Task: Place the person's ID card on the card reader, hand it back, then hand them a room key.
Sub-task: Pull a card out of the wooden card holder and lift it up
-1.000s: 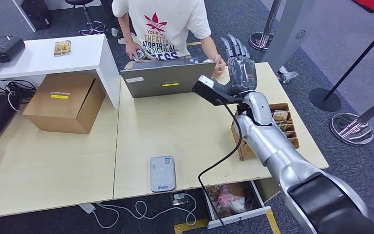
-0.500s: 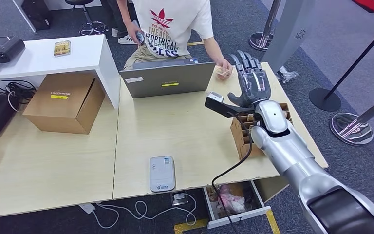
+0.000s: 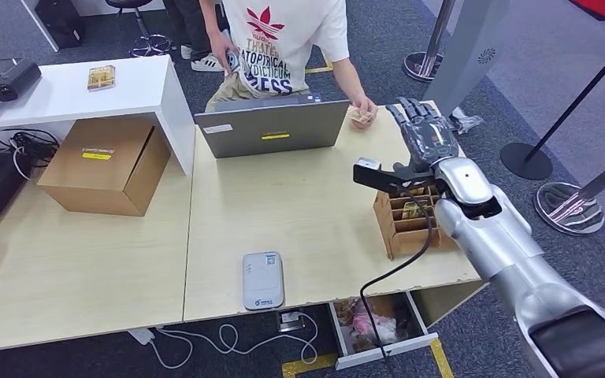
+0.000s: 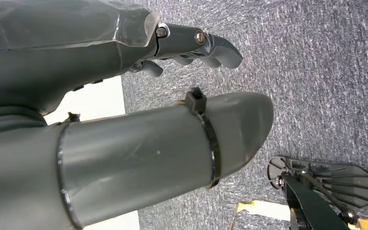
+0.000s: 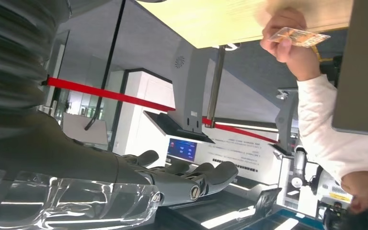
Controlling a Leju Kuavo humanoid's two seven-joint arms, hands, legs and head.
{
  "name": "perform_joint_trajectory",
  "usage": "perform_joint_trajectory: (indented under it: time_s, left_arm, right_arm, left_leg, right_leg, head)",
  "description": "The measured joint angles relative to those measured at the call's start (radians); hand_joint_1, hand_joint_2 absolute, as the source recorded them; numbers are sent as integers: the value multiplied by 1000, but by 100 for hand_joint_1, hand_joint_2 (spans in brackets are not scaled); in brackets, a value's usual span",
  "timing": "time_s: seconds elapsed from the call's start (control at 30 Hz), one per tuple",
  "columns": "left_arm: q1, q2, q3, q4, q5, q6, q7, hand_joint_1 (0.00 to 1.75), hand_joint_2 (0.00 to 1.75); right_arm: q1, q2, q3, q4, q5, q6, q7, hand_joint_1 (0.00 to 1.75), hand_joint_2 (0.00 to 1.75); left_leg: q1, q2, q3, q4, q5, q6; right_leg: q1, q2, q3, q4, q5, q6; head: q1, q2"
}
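Observation:
My right hand (image 3: 424,134) hangs empty with fingers spread over the far end of the brown box of room keys (image 3: 406,222) on the table's right side. Its dark fingers (image 5: 182,182) are stretched out in the right wrist view. A person in a white T-shirt (image 3: 283,35) stands behind the laptop and pinches a small card (image 3: 360,115) at the table's far edge; that card (image 5: 301,36) also appears in the right wrist view. The white card reader (image 3: 262,280) lies near the front edge. My left hand (image 4: 191,45) hangs empty over the carpet, fingers loosely bent.
A grey laptop (image 3: 272,126) stands open at the far middle of the wooden table (image 3: 307,205). A cardboard box (image 3: 104,164) sits at the left beside a white side desk (image 3: 87,90). A drawer (image 3: 382,323) is pulled out below the front edge. Barrier posts (image 3: 528,157) stand to the right.
My right hand has swung right and back toward me, from beside the person's hand to above the key box. The person has straightened up, keeping the card.

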Motion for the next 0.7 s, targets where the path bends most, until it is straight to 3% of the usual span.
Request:
perform_joint_trajectory:
  time_s: [0.13,0.23,0.4,0.57,0.7]
  left_arm:
    - [0,0,0,0,-1,0,0,0,0]
    - [0,0,0,0,-2,0,0,0,0]
    - [0,0,0,0,-2,1,0,0,0]
    - [0,0,0,0,-4,1,0,0,0]
    - [0,-1,0,0,-5,0,-1,0,0]
  right_arm:
    - [0,-16,0,-8,-2,13,3,3,175]
    - [0,-23,-1,-10,-2,17,3,14,175]
    - [0,-33,-2,-12,-4,24,3,51,175]
    - [1,-44,-5,-12,-7,33,0,118,175]
    - [4,-51,-8,-12,-10,36,-3,128,175]
  left_leg:
    - [0,0,0,0,0,0]
    - [0,0,0,0,0,0]
    - [0,0,0,0,0,0]
    - [0,0,0,0,0,0]
    - [0,0,0,0,0,0]
  right_leg:
    - [0,0,0,0,0,0]
    - [0,0,0,0,0,0]
    - [0,0,0,0,0,0]
    - [0,0,0,0,0,0]
    - [0,0,0,0,0,0]
  head:
    - [0,0]
    - [0,0]
    - [0,0]
    - [0,0]
    - [0,0]
